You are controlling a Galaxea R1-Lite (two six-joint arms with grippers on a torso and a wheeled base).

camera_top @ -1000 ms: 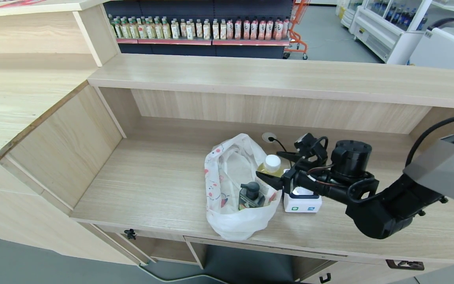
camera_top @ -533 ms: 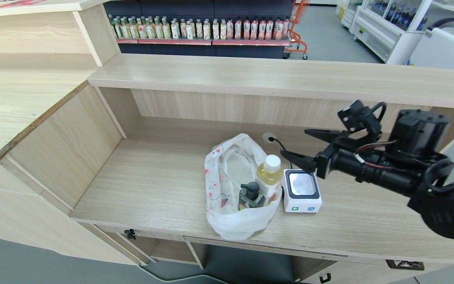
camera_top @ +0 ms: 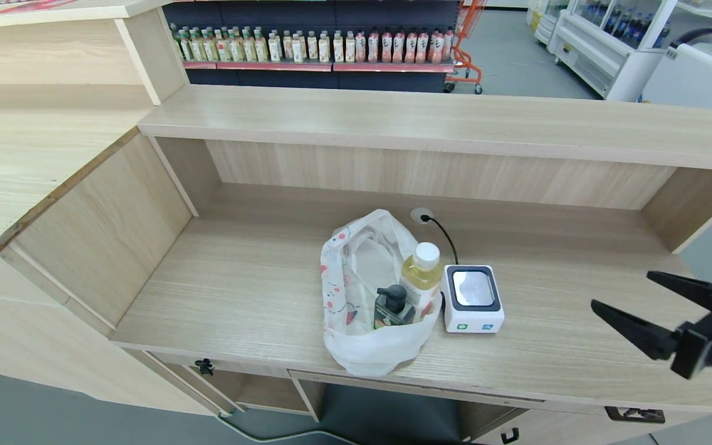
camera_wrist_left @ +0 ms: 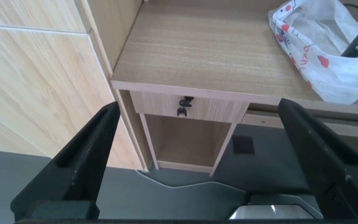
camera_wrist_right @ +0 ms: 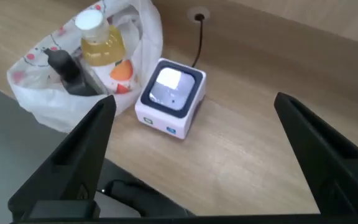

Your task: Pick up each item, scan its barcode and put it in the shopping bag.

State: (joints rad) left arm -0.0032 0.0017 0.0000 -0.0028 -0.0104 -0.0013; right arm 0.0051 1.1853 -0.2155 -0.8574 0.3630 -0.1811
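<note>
- Pulled back since 1 s ago: right tool [camera_top: 620, 288]. Then low over scanner [camera_top: 473, 300], beside shopping bag [camera_top: 356, 346]. Now well right of both, near desk's [camera_top: 238, 290] right front edge.
- Otherwise same as before: bag, its contents and scanner all in same spots.
- Count: 1 shopping bag, white plastic w/ red print, standing open on desk, just left of scanner.
- 2 items inside bag, both upright: 1 yellow drink bottle [camera_top: 423, 272] w/ white cap at bag's right side, and 1 dark pump bottle [camera_top: 393, 306] just left-front of it.
- 1 scanner, white box w/ dark glass top.
- 1 black cable [camera_top: 445, 238], from behind scanner to grommet [camera_top: 421, 214] at desk's rear.
- Right tool pose: approx level, tips aimed left toward scanner, fingers spread wide, nothing between them.
- Left tool [camera_wrist_left: 199, 107]: out in front of desk, facing front edge around drawer lock [camera_wrist_left: 183, 107], left of bag. Fingers wide apart, holding nothing.
</note>
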